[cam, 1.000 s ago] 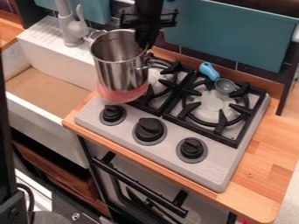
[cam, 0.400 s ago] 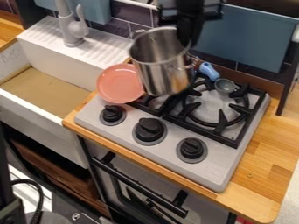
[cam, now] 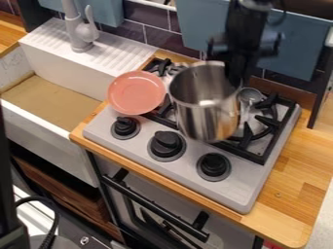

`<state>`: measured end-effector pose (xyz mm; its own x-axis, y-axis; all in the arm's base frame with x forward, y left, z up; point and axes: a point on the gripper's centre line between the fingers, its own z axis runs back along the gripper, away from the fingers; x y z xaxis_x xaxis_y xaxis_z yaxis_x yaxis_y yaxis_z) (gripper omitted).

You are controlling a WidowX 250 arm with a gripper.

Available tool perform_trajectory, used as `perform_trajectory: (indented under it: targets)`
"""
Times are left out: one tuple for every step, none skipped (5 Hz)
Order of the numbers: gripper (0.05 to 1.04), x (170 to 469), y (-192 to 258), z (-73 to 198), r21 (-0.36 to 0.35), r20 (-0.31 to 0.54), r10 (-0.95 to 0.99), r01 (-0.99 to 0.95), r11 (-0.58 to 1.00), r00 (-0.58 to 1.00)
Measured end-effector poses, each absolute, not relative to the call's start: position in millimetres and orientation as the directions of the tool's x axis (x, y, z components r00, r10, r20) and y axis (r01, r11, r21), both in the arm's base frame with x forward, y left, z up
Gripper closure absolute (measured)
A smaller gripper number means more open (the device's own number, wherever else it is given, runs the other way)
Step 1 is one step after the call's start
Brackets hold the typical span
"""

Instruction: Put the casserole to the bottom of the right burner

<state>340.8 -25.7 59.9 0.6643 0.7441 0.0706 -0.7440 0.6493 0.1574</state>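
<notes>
**Casserole in my hand, over the stove**

In the camera view, my arm comes down from the top edge, and my hand (cam: 237, 73) is closed on the casserole (cam: 205, 116) — I have it by the rim, on the side toward the stove's right edge. The casserole is a tall, shiny metal pot, its open mouth facing up and its body roughly upright. I hold it over the middle of the stove (cam: 247, 187), with its base in front of the grate's bars toward the front edge, behind the knobs. It hides part of the right burner (cam: 260, 131); whether its base touches anything, I cannot tell.

The pink plate (cam: 137, 92) lies at the stove's left edge, beside the sink (cam: 48, 129). A small metal scoop (cam: 249, 94) rests on the right burner toward the stove's back edge, partly hidden by my hand and the pot. Along the stove's front edge sit three black knobs: the left one (cam: 125, 126), the middle one (cam: 166, 144) and the right one (cam: 213, 167).

The wooden tabletop (cam: 280, 194) frames the stove and runs out to its own front right corner. The grey faucet (cam: 81, 31) stands at the sink's back edge — well apart from my hand.
</notes>
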Motion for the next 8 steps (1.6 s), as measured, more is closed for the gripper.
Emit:
perform_trajectory:
  targets:
    - [1.03,336,-37,50,0.155,0.105,0.749,-0.755,0.638,0.654]
    - [1.03,339,-45,50,0.141,0.14,0.752,-0.765,0.629,0.644]
    - [1.03,348,-48,59,0.116,0.148,0.759,-0.773,0.623,0.634]
    - [1.03,356,-50,55,0.135,0.141,0.767,-0.78,0.611,0.625]
    - [1.03,357,-49,55,0.144,0.157,0.765,-0.781,0.608,0.625]
    - [1.03,355,-46,52,0.169,0.159,0.765,-0.781,0.602,0.624]
    - [1.03,354,-44,50,0.178,0.164,0.756,-0.773,0.609,0.634]
    - [1.03,350,-40,45,0.189,0.166,0.75,-0.767,0.614,0.641]
